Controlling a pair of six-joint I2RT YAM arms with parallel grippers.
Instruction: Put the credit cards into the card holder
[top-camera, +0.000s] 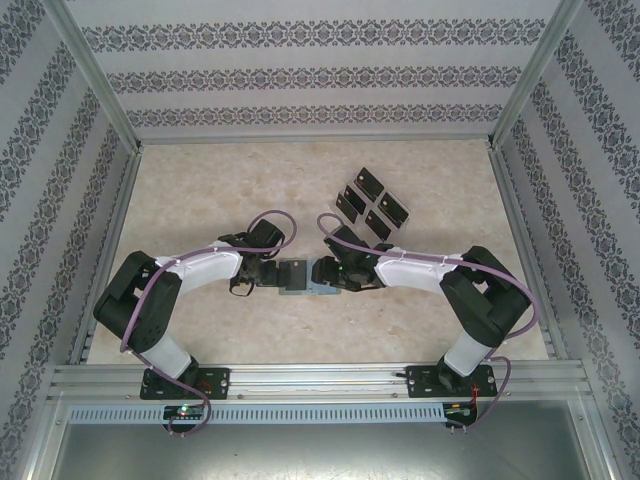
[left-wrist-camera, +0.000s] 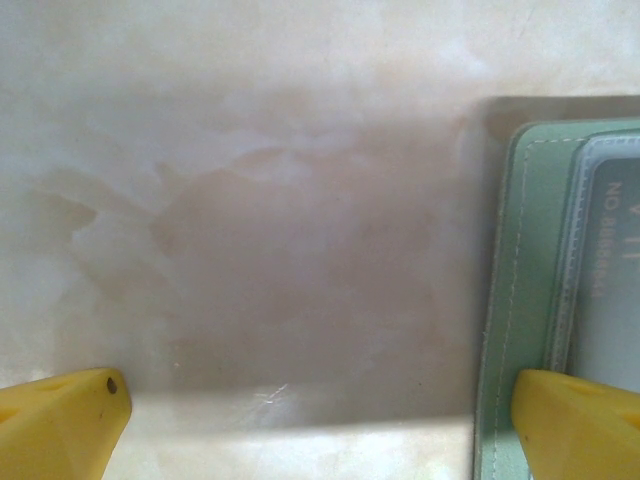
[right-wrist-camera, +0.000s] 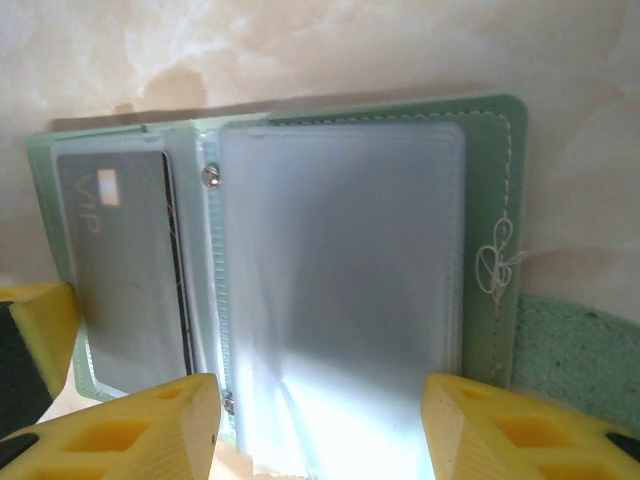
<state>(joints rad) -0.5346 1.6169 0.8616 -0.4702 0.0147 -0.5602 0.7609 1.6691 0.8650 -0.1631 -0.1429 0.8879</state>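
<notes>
The grey-green card holder (top-camera: 298, 274) lies open on the table between my two grippers. In the right wrist view the card holder (right-wrist-camera: 490, 180) shows clear sleeves, with one dark credit card (right-wrist-camera: 125, 270) marked VIP in the left sleeve. My right gripper (right-wrist-camera: 320, 392) stands open, one yellow finger on each side of the middle sleeve (right-wrist-camera: 340, 260). My left gripper (left-wrist-camera: 320, 392) is wide open over bare table, its right finger (left-wrist-camera: 570, 420) over the card holder's (left-wrist-camera: 530, 260) left edge. Several black credit cards (top-camera: 350, 205) lie loose behind the right gripper (top-camera: 325, 275).
The marbled tabletop (top-camera: 200, 190) is boxed in by aluminium rails (top-camera: 110, 230) and patterned walls. The holder's green tab (right-wrist-camera: 580, 340) sticks out at the right. A finger of the left gripper (right-wrist-camera: 30, 330) shows at the holder's left edge.
</notes>
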